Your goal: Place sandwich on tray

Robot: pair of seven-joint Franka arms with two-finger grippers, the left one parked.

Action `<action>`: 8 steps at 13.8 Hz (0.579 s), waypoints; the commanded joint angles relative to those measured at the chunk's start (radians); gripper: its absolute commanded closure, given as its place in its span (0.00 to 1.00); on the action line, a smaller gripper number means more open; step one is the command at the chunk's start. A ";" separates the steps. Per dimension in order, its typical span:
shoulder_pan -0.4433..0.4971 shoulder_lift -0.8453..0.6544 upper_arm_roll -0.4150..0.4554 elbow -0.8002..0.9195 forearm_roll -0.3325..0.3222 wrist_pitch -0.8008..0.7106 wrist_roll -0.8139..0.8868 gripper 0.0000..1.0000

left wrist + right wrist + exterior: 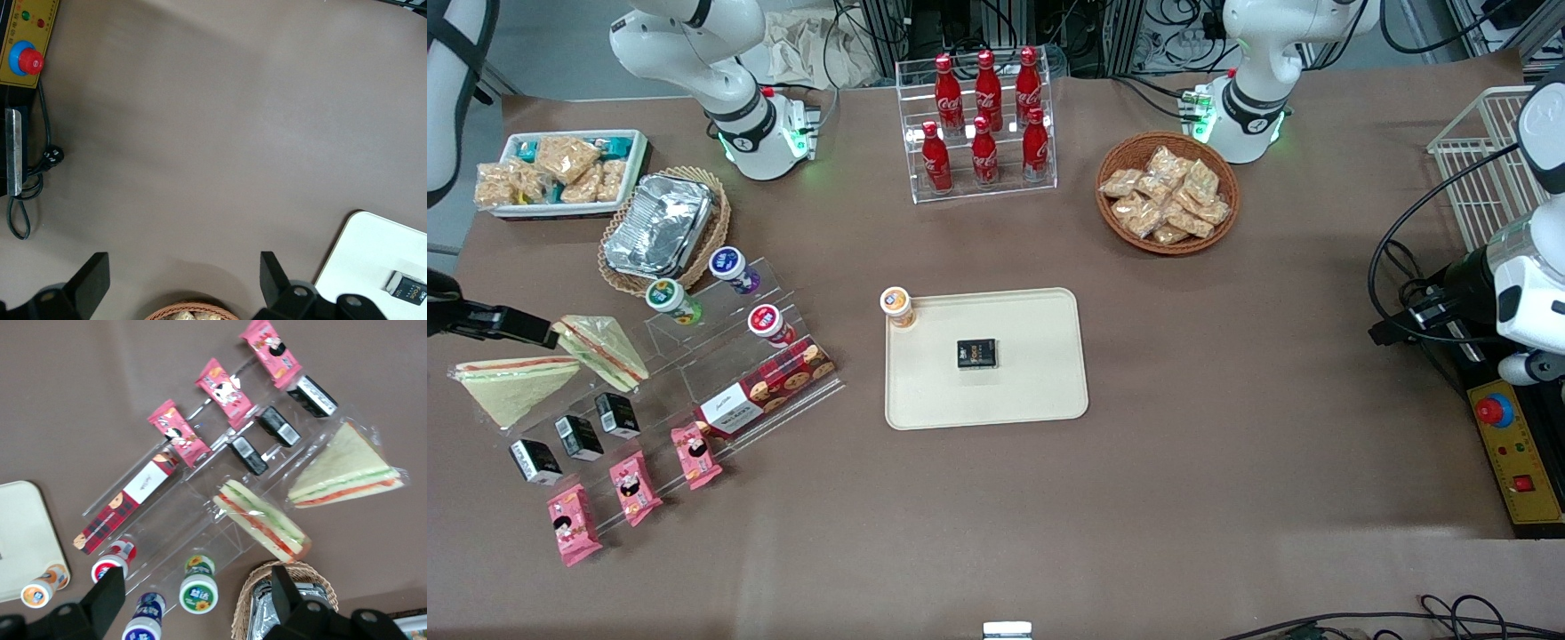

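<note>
Two clear-wrapped sandwiches; gripper above, fingers apart.

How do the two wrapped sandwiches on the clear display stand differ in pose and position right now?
The farther sandwich stands propped with its red-and-green filling edge facing up; the nearer sandwich lies flat, with its broad pale bread face up. The farther one sits close to the foil container; the nearer one sits beside the small black packs. Both are clear-wrapped triangular wedges, neither yet on the tray. The gripper hovers above the stand, open.
</note>
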 commanded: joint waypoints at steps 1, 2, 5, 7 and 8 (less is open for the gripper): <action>-0.053 0.030 0.002 0.007 -0.020 -0.011 0.122 0.02; -0.091 0.043 0.002 0.007 -0.020 -0.005 0.141 0.02; -0.197 0.101 0.003 0.005 -0.008 0.031 0.205 0.02; -0.251 0.141 0.005 -0.001 0.026 0.102 0.323 0.03; -0.273 0.159 0.005 -0.001 0.052 0.117 0.339 0.03</action>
